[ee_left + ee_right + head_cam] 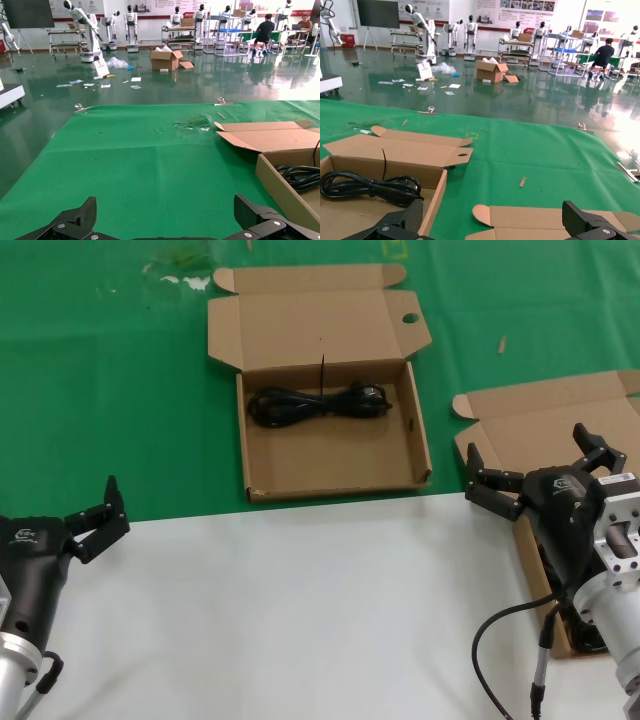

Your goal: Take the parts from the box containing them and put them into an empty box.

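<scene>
- L gripper (97, 517) spread wide at white tabletop (300, 610) edge, clear of holed box (335, 435) w/ cord (318, 403).
- R gripper (545, 468) wide over plain box (545, 420).

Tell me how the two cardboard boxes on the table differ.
The middle box has a round hole in its lid tab; the right box shows none. The middle box holds a black cord; the right box's inside is mostly hidden behind the right gripper. Both are shallow, brown, lids open.
</scene>
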